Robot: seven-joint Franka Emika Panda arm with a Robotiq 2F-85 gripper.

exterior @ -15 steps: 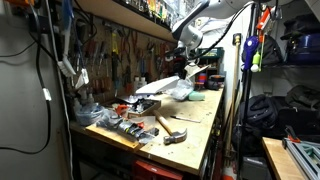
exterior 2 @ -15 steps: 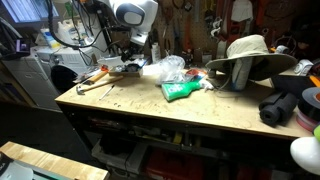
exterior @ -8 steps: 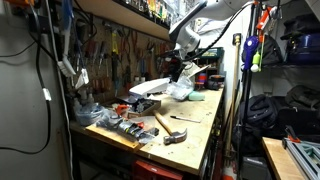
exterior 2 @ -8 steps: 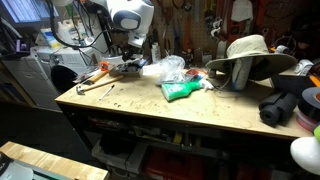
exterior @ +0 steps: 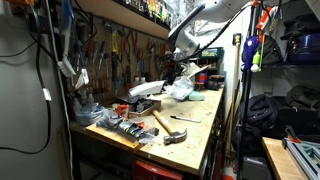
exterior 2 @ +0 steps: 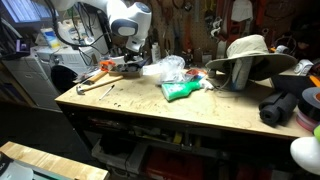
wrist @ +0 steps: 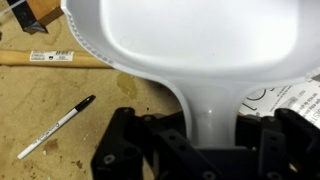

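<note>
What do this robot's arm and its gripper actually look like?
The arm is glossy white, made of rounded, tube-like segments with a dark band at a joint. The gripper is matte black and blocky, with small round holes in its body. No markings are legible.

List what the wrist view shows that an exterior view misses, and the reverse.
Only the wrist view: a close look at the claw clamped on the handle of the white scoop. Only an exterior view: a wide-brimmed hat, a green spray bottle and the robot arm. Both: the wooden bench and the hammer.
</note>
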